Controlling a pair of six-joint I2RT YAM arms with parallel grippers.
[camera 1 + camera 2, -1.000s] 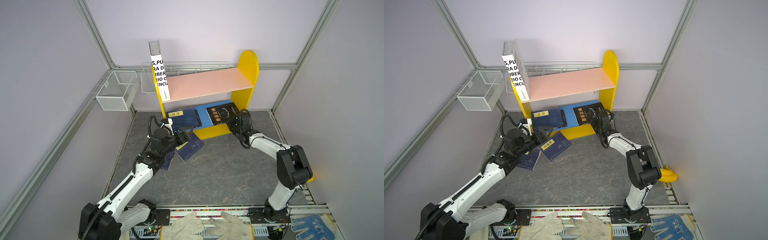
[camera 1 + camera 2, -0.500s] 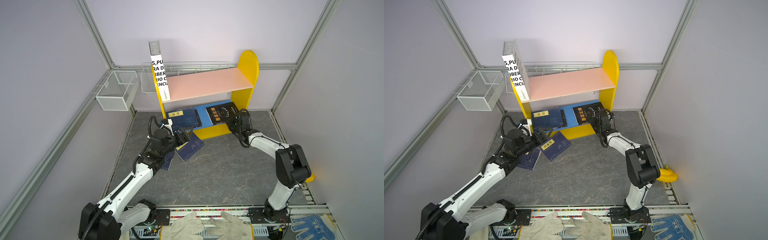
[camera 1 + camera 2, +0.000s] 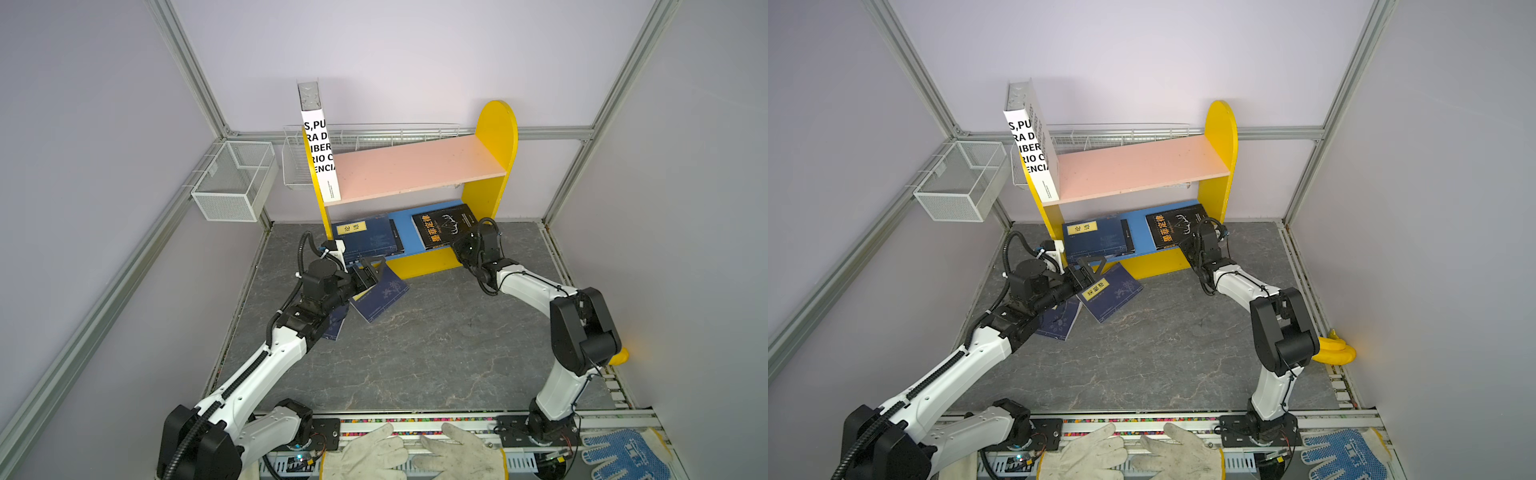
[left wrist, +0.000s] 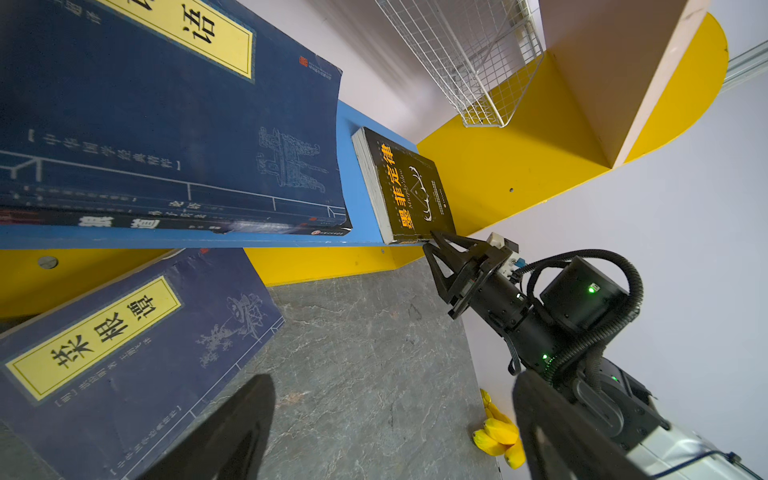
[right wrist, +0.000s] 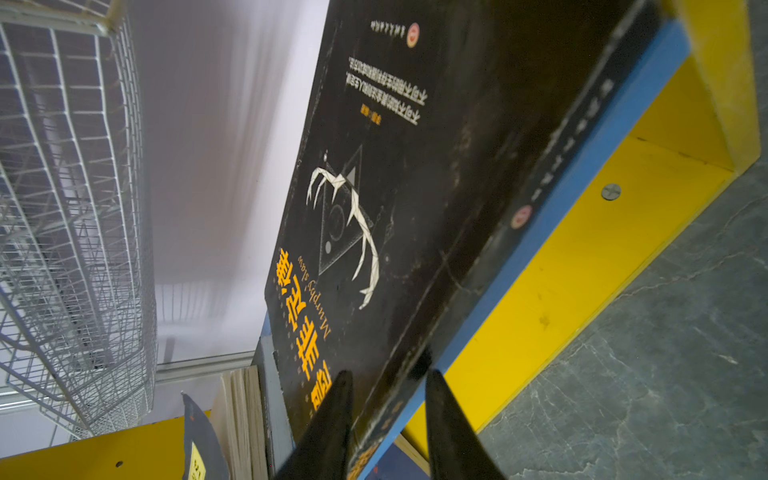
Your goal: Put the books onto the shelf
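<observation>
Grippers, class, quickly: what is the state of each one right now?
Left gripper: open, holding nothing.
Right gripper: jaws astride a corner of the black book; whether it grips cannot be told.

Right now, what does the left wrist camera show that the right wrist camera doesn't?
Only the left wrist camera: bananas and the right gripper at the corner of the black book. Only the right wrist camera: that gripper's fingers straddling the book's near edge, close up. Both: the black book, the blue board under it, the wire basket and the yellow shelf side.
</observation>
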